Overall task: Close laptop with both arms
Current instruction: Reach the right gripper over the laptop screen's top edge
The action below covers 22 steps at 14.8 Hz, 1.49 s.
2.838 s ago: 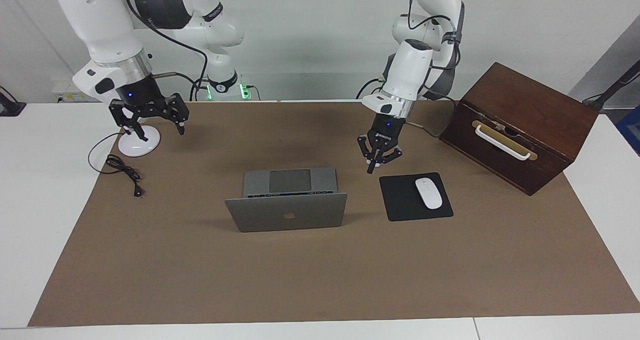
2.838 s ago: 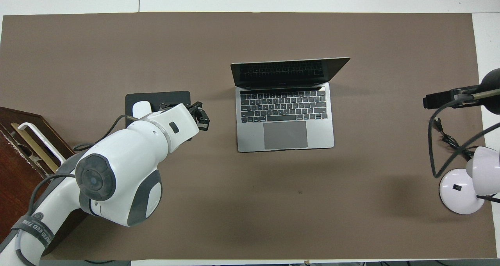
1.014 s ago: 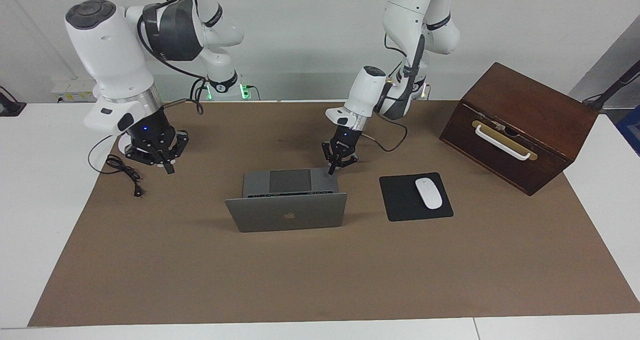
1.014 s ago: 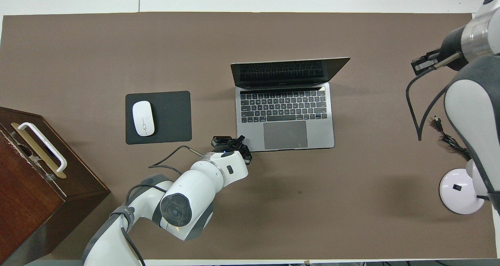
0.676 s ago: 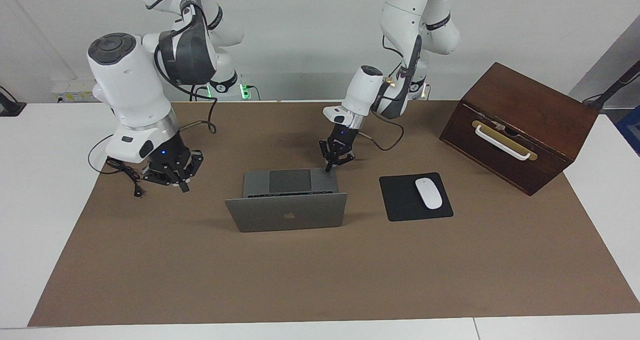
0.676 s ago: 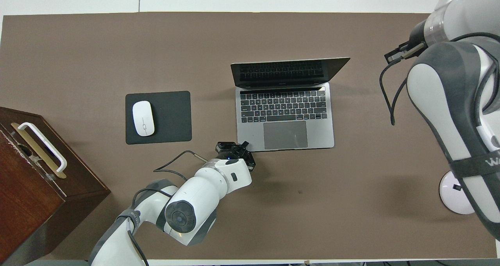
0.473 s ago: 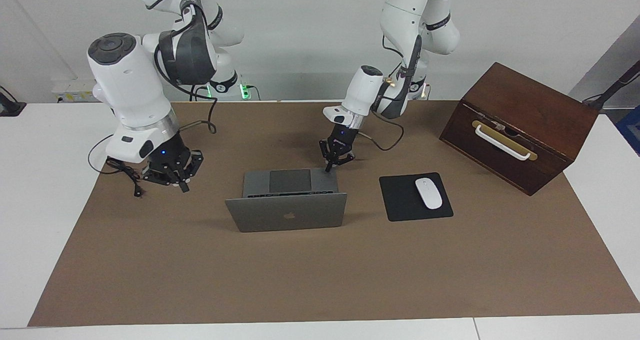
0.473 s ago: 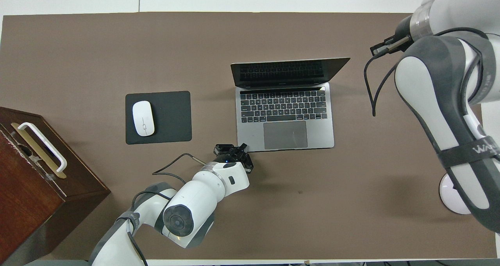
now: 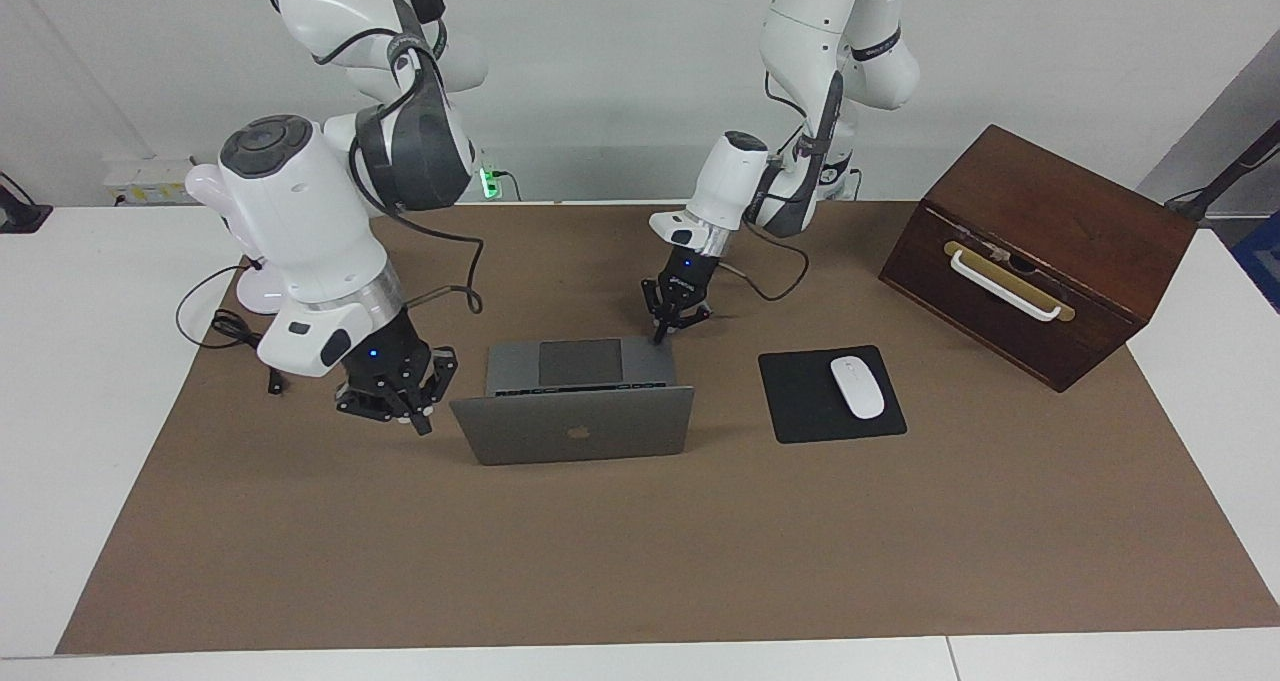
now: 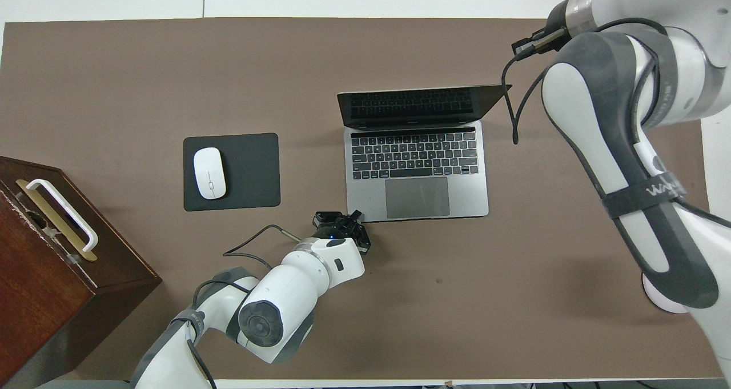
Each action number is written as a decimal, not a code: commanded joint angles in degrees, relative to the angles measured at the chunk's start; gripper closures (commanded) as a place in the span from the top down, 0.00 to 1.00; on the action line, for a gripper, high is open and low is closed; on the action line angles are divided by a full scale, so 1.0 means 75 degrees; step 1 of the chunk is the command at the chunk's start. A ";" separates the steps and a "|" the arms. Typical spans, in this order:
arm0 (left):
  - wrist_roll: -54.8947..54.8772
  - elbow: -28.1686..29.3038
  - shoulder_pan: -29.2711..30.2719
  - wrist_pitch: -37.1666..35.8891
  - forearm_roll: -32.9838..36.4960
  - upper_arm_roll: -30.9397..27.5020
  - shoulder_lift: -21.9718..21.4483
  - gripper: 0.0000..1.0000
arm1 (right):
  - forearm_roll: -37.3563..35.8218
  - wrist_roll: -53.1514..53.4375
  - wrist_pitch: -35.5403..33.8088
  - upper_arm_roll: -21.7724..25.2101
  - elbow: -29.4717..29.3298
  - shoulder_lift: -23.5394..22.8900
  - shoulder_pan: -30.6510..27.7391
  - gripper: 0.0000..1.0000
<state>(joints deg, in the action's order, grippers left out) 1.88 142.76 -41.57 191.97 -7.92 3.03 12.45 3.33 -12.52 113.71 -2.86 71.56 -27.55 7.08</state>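
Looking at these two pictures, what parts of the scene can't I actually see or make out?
- Right gripper: in the overhead view its own arm covers part of it.
- Lamp: overhead, only a sliver of the base shows under that arm; in the facing view the arm hides most of it.
- Wooden box: cut off by the overhead picture's edge.
- Left gripper: whether it touches the laptop is too small to tell.
- Laptop screen: faces away in the facing view.

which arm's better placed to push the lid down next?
Right. Its hand is shut and sits beside the raised lid's edge of the laptop. The left hand, also shut, is at the deck corner nearest the robots, seemingly pinning the base.
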 commanded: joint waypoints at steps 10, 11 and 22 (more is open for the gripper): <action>-0.0098 -0.0003 -0.0083 0.0455 -0.0151 -0.0123 0.0542 0.00 | 0.1326 0.1517 0.0741 -0.0263 -0.0413 -0.0921 0.0438 0.00; -0.0098 -0.0015 -0.0071 0.0455 -0.0151 -0.0123 0.0566 0.00 | 0.1314 0.1517 0.0752 -0.0263 -0.0238 -0.0909 0.0450 0.00; -0.0086 -0.0003 -0.0036 0.0479 -0.0151 -0.0123 0.0659 0.00 | 0.2189 0.1810 -0.0313 -0.0357 0.0607 -0.0558 0.0392 0.00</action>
<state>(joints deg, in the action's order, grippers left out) 1.87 142.79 -41.57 194.29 -7.92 2.94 13.39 15.32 0.04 113.29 -4.91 73.36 -33.79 11.37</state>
